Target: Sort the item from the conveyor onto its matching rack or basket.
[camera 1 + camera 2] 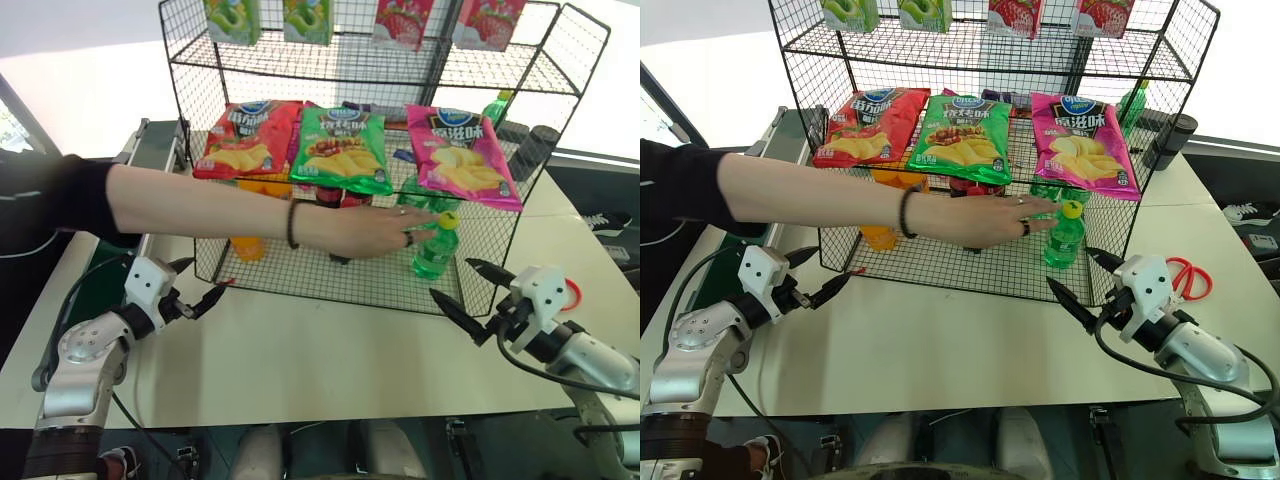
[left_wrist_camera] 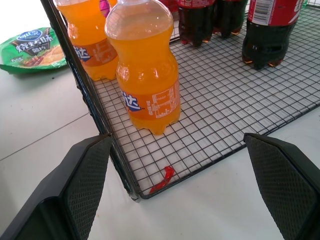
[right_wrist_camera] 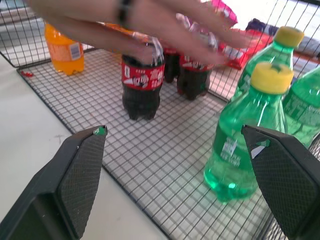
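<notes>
Both your left gripper [image 1: 205, 295] and right gripper [image 1: 462, 290] stood wide open, empty. A person's hand [image 1: 375, 228] touched the green bottle [image 1: 435, 247] inside the rack [image 1: 300, 275]; reaching risked collision.

- The orange soda bottle [image 2: 147, 75], standing on the rack's bottom tray just ahead of the left gripper [image 2: 180, 190], has a blue label patch with the white character "达" and a white panel of print too small to read.
- The second orange bottle [image 2: 90, 45] behind it shows the same "达" lettering.
- The cola bottle [image 3: 142, 82] ahead of the right gripper [image 3: 175, 175] has a red label; its white script is illegible.
- The crisp bags' large Chinese lettering is readable.
</notes>
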